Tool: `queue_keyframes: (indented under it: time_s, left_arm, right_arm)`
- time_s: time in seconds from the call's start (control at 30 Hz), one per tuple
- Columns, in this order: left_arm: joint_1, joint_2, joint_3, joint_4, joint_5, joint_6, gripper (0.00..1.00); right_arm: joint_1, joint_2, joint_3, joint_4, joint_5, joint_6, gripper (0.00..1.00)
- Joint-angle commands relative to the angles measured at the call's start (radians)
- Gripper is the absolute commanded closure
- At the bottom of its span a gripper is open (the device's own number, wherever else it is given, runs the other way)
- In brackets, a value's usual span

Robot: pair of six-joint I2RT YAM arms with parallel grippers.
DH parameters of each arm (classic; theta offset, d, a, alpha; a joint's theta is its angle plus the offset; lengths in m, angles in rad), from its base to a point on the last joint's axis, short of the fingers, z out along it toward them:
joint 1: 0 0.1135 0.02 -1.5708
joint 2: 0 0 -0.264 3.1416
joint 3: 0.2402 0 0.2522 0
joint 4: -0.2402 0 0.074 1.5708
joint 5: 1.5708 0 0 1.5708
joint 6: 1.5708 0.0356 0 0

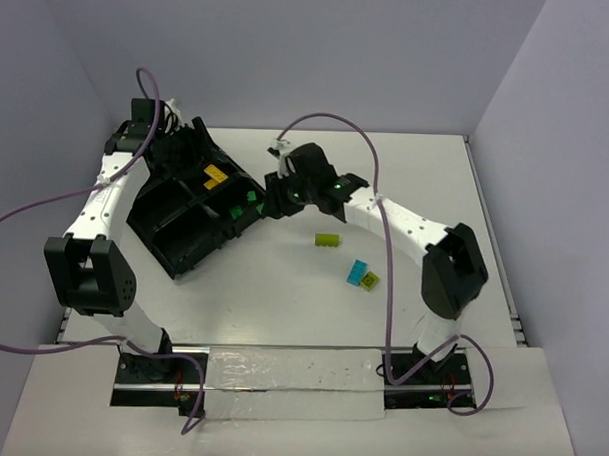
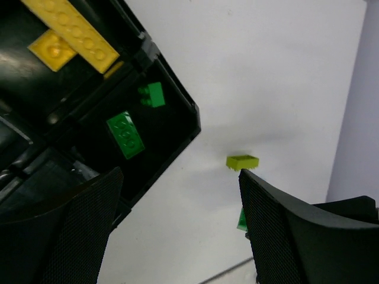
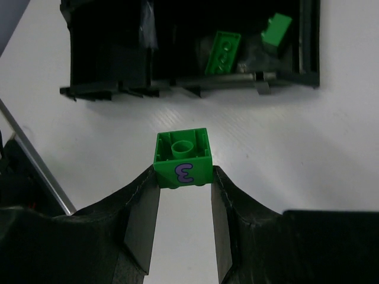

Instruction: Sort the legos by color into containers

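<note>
The black divided tray [image 1: 169, 228] lies at the left. One compartment holds two yellow bricks [image 2: 71, 26]; the compartment beside it holds two dark green bricks [image 2: 125, 134], which also show in the right wrist view [image 3: 224, 52]. My right gripper [image 3: 183, 182] is shut on a dark green brick marked with a purple 3 [image 3: 182, 158], held above the table just short of the tray's rim [image 3: 195, 89]. My left gripper [image 2: 180, 236] is open and empty, raised over the tray. A lime brick [image 1: 327, 240], a cyan brick [image 1: 359, 273] and a small lime brick [image 1: 371, 281] lie on the table.
The white table is walled at the back and both sides. A taped sheet [image 1: 289, 383] covers its near edge between the arm bases. A purple cable [image 1: 388, 271] hangs from the right arm near the loose bricks.
</note>
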Motion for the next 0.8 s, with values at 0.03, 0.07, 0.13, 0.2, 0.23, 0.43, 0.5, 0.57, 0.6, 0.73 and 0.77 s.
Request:
queue_keyframes:
  time_s: [0.03,0.07,0.13,0.2,0.23,0.43,0.5,0.57,0.6,0.73,0.77]
  left_arm:
    - [0.0,-0.11,-0.009,-0.012,-0.253,-0.059,0.13]
    - [0.0,-0.125,-0.013,-0.014,-0.298,-0.062,0.13]
    - [0.0,-0.141,-0.013,-0.023,-0.35,-0.064,0.13]
    - [0.001,-0.155,-0.013,-0.031,-0.384,-0.064,0.12]
    - [0.0,-0.163,-0.013,-0.031,-0.39,-0.063,0.12]
    - [0.001,-0.182,-0.026,-0.028,-0.39,-0.064,0.12]
    - [0.001,-0.187,-0.035,-0.023,-0.382,-0.067,0.12]
    - [0.001,-0.189,-0.04,-0.021,-0.374,-0.067,0.12]
    - [0.001,-0.191,-0.043,-0.019,-0.372,-0.067,0.11]
    - [0.001,-0.193,-0.054,-0.015,-0.357,-0.066,0.09]
    - [0.001,-0.194,-0.058,-0.012,-0.353,-0.066,0.09]
  right_arm:
    - [0.044,0.165,0.228,0.024,0.092,0.011,0.82]
    - [0.047,0.207,0.271,0.019,0.119,0.028,0.82]
    - [0.05,0.278,0.34,-0.01,0.142,0.036,0.82]
    - [0.053,0.335,0.422,-0.034,0.167,0.036,0.81]
    - [0.054,0.356,0.45,-0.04,0.178,0.037,0.81]
    - [0.06,0.499,0.654,-0.106,0.163,0.037,0.77]
    - [0.063,0.543,0.701,-0.114,0.16,0.038,0.72]
    - [0.064,0.577,0.729,-0.125,0.156,0.039,0.65]
    - [0.067,0.58,0.742,-0.129,0.152,0.035,0.58]
    - [0.076,0.557,0.753,-0.119,0.157,0.016,0.15]
    - [0.076,0.541,0.748,-0.117,0.167,0.013,0.14]
